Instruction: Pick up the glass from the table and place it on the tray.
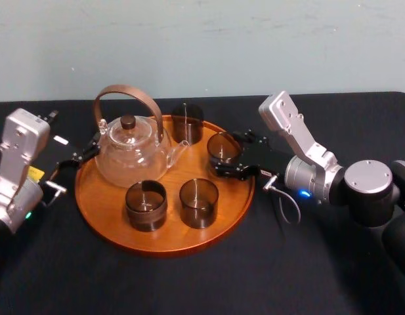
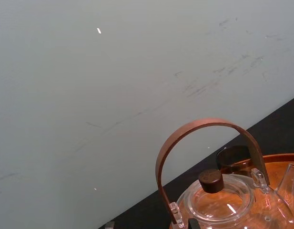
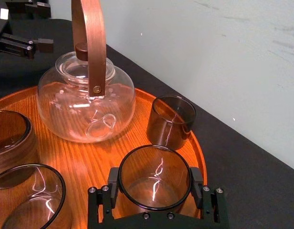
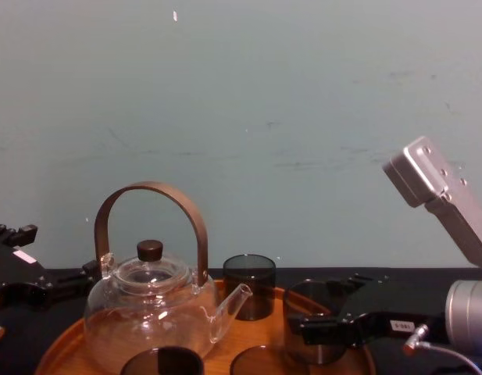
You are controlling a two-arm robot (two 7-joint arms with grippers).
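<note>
The glass (image 1: 223, 147) is dark and see-through, standing at the right side of the round wooden tray (image 1: 164, 240). My right gripper (image 1: 230, 157) reaches in from the right and is shut on it. In the right wrist view its black fingers (image 3: 113, 180) press both sides of the glass (image 3: 154, 179), whose base is at the tray's surface (image 3: 89, 157). The chest view shows the same grip on the glass (image 4: 315, 324). My left gripper (image 1: 76, 156) rests open at the tray's left rim, holding nothing. The black table (image 1: 268, 275) spreads all around.
A glass teapot (image 1: 131, 151) with a brown arched handle stands on the tray's back left. Three more dark glasses stand on the tray: one at the back (image 1: 187, 123) and two at the front (image 1: 146, 205) (image 1: 198, 202). A pale wall lies behind.
</note>
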